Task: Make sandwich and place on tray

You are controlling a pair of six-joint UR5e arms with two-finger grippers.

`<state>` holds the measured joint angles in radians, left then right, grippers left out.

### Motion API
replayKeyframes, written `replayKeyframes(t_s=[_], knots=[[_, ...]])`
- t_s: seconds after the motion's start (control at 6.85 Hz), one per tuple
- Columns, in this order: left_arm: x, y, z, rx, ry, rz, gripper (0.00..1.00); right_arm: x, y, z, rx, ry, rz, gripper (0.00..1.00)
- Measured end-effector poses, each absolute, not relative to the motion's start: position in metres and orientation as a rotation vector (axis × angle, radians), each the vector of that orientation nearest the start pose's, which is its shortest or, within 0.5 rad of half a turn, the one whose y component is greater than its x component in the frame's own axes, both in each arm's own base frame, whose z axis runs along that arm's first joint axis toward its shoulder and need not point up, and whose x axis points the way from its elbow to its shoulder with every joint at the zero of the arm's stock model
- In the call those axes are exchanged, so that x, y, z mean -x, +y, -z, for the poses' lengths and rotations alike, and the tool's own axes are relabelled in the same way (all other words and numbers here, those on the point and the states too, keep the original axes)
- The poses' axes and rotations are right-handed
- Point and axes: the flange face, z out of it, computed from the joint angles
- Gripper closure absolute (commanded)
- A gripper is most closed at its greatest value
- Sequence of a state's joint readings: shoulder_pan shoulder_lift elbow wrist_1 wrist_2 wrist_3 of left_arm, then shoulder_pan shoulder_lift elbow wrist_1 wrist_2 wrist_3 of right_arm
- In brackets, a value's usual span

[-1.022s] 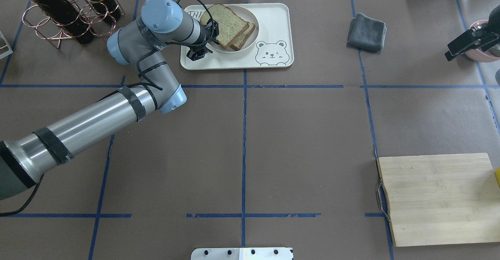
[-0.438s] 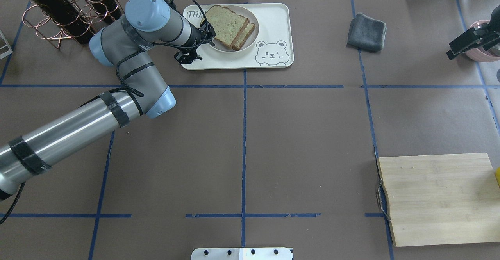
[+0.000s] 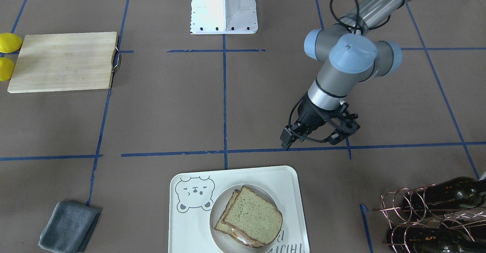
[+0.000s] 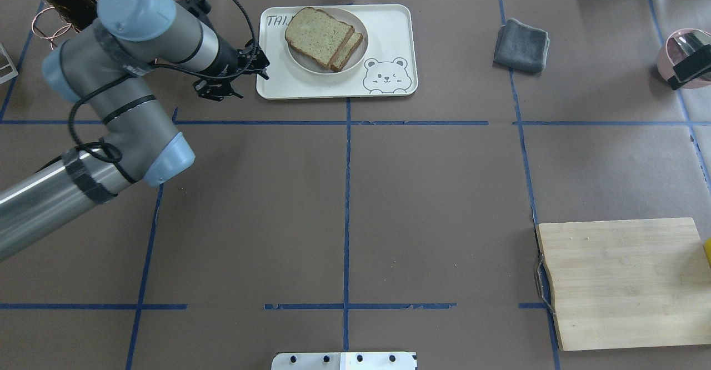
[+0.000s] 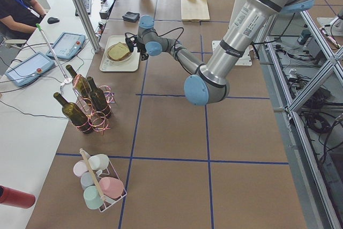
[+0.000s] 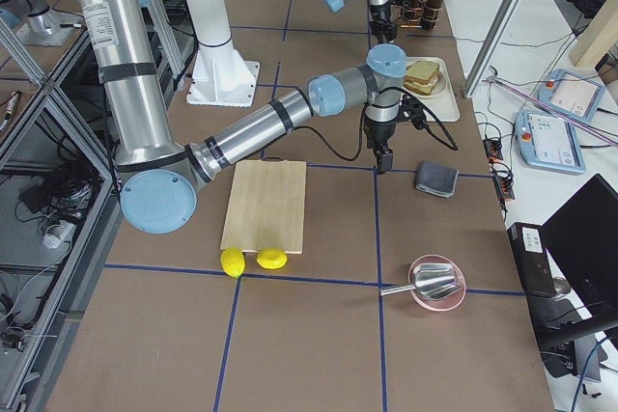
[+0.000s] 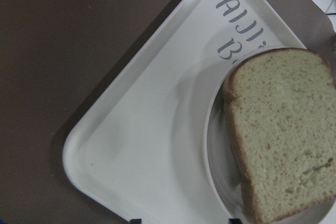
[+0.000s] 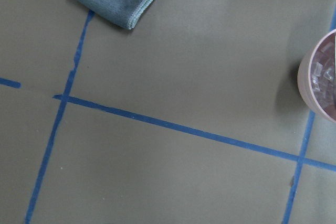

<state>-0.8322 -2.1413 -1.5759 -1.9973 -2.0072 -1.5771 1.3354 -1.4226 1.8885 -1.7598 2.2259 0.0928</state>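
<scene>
The sandwich [image 4: 321, 35], two greenish-tan speckled slices with white egg showing between them [image 3: 242, 238], lies on a round white plate [image 4: 309, 68] on the white bear-face tray [image 4: 389, 89] at the table's far side. My left gripper [image 4: 240, 79] hangs open and empty just left of the tray, apart from it; it also shows in the front view [image 3: 313, 141]. The left wrist view looks down on the tray's corner [image 7: 131, 145] and the top slice [image 7: 283, 129]. My right gripper [image 4: 689, 69] is at the right edge over a pink bowl, open and empty.
A grey folded cloth [image 4: 522, 45] lies right of the tray. A pale wooden cutting board [image 4: 622, 281] sits at the near right with two lemons [image 3: 7, 42] beside it. The pink bowl [image 4: 675, 53] stands far right. A copper rack with wine bottles [image 3: 436, 207] stands far left.
My left arm has drawn back to the left, its gripper leaving the tray and plate. The sandwich has stayed on the plate. My right gripper has shifted toward the right edge.
</scene>
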Motion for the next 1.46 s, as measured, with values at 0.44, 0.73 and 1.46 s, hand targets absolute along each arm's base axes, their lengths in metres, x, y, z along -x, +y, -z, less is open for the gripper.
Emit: replayKeyframes(t_s=[0.44, 0.73, 1.46], knots=[[-0.269, -0.528, -0.335, -0.222, 0.957, 0.296, 0.00, -0.046, -0.509, -0.588, -0.075, -0.726, 0.258, 0.00], [-0.187, -0.517, -0.415, -0.288, 0.838, 0.088, 0.00, -0.077, -0.494, -0.635, -0.034, -0.777, 0.200, 0.00], [0.016, -0.490, -0.542, -0.281, 0.588, -0.257, 0.00, -0.085, -0.495, -0.636, -0.037, -0.783, 0.175, 0.00]])
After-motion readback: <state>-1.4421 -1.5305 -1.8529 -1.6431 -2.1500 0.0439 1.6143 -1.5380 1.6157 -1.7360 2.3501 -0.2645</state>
